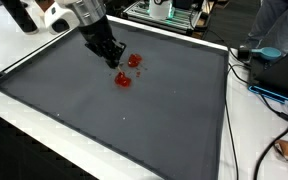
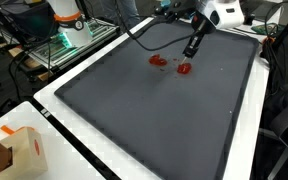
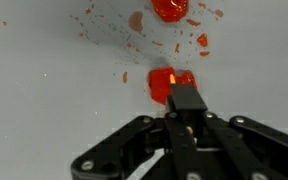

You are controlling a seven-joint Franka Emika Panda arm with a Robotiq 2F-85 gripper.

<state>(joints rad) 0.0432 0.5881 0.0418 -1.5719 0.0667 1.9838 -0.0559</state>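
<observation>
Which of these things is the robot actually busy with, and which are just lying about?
In hand:
- red piece at the tip of the closed jaws

Lying about:
- second red piece a little beyond it
- red crumbs scattered around both
- dark mat under them
- cardboard box off the mat
- cables on the white table

Arm: white, rounded glossy robot arm links [image 1: 66, 13] with grey joint seams.
Gripper: matte black two-finger gripper [image 1: 115, 64]; angular hinged linkage bars [image 3: 119, 152].
Cable: thin black cable [image 2: 144, 28] at the wrist.
</observation>
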